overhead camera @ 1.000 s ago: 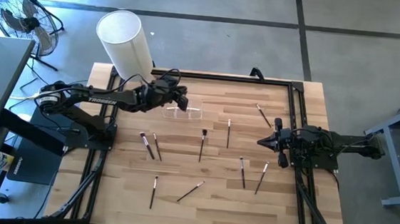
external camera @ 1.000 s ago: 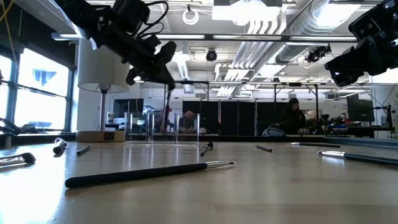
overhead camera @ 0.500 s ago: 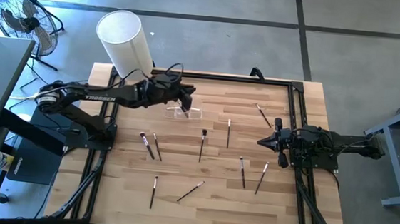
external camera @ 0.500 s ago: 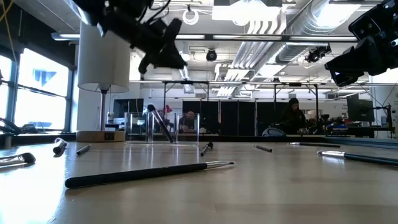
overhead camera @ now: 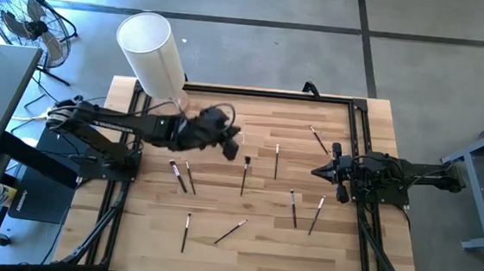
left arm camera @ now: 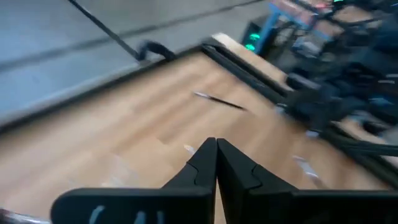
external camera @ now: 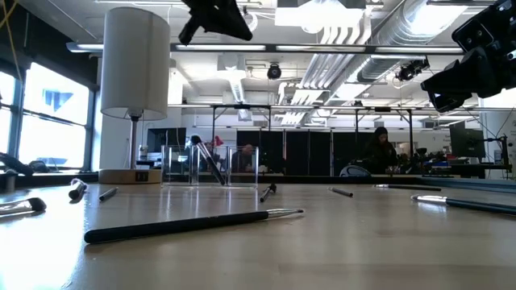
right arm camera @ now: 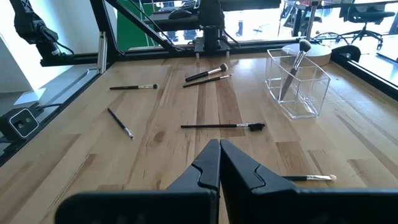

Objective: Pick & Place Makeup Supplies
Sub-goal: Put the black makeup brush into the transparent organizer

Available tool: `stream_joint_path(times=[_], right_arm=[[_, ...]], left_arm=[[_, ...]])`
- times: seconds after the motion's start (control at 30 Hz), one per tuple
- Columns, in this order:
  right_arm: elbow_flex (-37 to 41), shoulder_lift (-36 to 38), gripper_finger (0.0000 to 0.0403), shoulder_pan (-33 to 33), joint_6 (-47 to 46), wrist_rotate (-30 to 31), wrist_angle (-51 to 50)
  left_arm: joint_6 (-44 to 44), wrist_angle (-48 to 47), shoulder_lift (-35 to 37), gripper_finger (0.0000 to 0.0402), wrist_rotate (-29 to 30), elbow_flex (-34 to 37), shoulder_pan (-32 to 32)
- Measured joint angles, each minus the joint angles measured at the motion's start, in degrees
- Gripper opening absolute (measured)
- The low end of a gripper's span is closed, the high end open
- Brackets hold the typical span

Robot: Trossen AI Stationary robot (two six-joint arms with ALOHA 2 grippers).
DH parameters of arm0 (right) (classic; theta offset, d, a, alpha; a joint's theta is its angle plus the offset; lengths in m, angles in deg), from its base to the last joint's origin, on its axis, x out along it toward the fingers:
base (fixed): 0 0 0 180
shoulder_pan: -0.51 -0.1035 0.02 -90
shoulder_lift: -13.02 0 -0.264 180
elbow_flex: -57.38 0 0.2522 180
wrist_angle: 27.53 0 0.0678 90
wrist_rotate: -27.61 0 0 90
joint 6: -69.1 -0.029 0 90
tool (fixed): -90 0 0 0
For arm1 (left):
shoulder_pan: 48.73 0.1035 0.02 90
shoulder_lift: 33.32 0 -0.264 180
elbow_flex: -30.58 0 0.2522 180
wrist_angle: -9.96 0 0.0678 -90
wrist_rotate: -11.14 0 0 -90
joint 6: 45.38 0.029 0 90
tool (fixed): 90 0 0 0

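One dark-tipped brush [right arm camera: 292, 70] leans inside the small clear holder [right arm camera: 297, 91], bristles up, also seen as a brush [external camera: 208, 159] in the low view. Several other thin brushes lie flat on the wooden table, among them a brush [overhead camera: 244, 175], a brush [overhead camera: 276, 160], a brush [overhead camera: 318, 140], a brush [overhead camera: 186, 231] and a long dark brush [external camera: 193, 223] nearest the low camera. My left gripper [overhead camera: 238, 147] hovers shut, high over the table's middle, near the holder, which the arm hides in the high view. My right gripper [overhead camera: 315, 170] waits shut above the table's right side.
A tall white cylinder [overhead camera: 152, 50] stands at the far left corner, on a flat base [external camera: 129, 175]. A black frame rail [overhead camera: 271, 93] runs round the table. A fan [overhead camera: 26, 16] stands on the floor beyond the left side. People sit in the room behind.
The brush that hung from my left gripper over the holder now leans inside the holder, free of the gripper. My left gripper has since risen and swung toward the near edge and a little to the right.
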Motion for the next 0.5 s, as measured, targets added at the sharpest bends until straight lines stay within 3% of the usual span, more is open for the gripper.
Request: stream_joint_path(times=[0.23,0.4,0.5], right_arm=[[0.0,0.0,0.0001,0.0,11.2,3.4,0.1],[0.0,0.0,0.0001,0.0,11.5,4.1,0.1],[0.0,0.0,0.0001,0.0,11.4,4.0,0.1]], left_arm=[[-17.7,-9.3,-5.6,0.0001,-4.4,-0.2,-8.8],[-15.9,-12.1,-11.1,0.0001,-20.2,-0.2,-13.7],[-18.1,-9.7,-15.5,0.0001,-26.4,-0.2,-15.6]])
